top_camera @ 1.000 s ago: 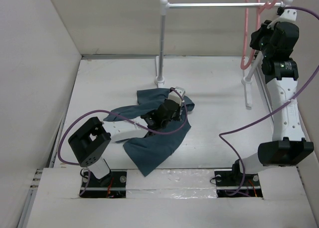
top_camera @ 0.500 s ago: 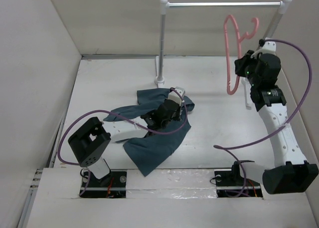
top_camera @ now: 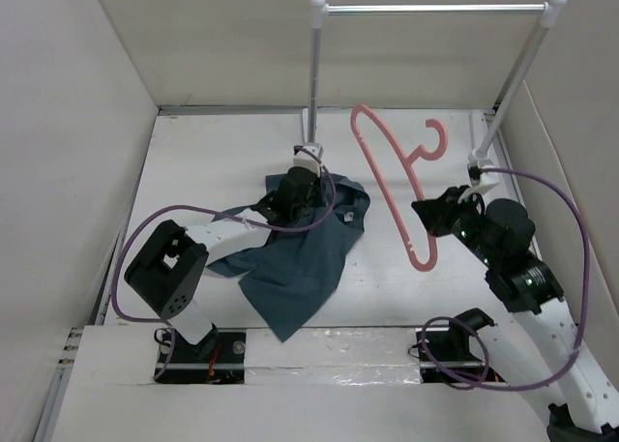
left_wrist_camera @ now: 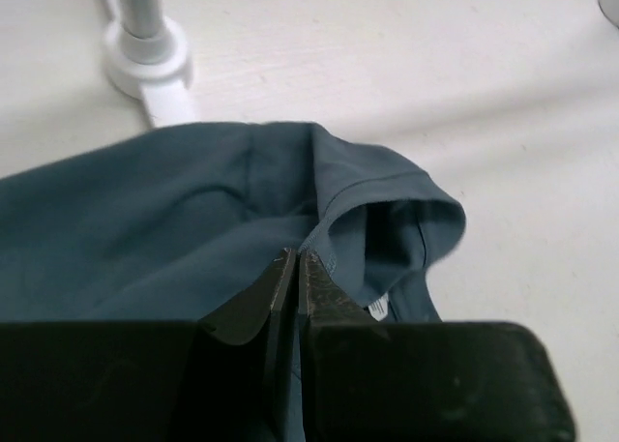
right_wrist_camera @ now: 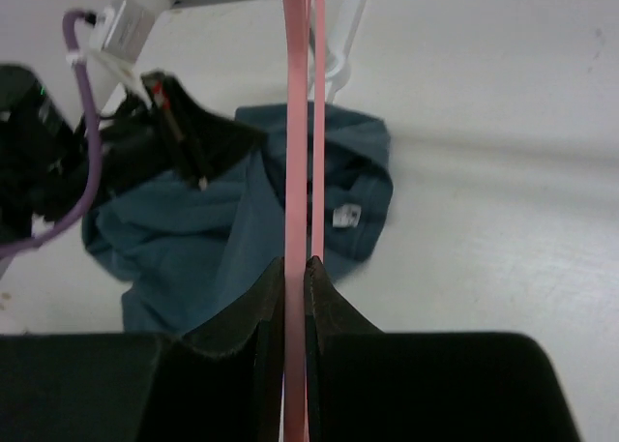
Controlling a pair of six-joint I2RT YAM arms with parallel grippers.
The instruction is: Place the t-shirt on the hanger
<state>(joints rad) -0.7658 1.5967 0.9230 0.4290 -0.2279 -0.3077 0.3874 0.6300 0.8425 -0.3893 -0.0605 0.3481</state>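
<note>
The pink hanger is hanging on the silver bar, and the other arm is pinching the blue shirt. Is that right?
Not quite. The hanger is not on the silver bar. The right gripper is holding it in the air over the table, and the bar has nothing on it, as the top view shows. The rest is right: the left gripper is pinching the blue shirt.

A clothes rail (top_camera: 435,9) stands at the back of the white table (top_camera: 213,162). Its shiny bar (top_camera: 387,10) runs between two white posts (top_camera: 314,74), each with a round ball (top_camera: 317,0) on top. The left post's round foot (left_wrist_camera: 145,60) sits flat on the table. Pale walls (top_camera: 193,36) rise behind the rail and to its left.
</note>
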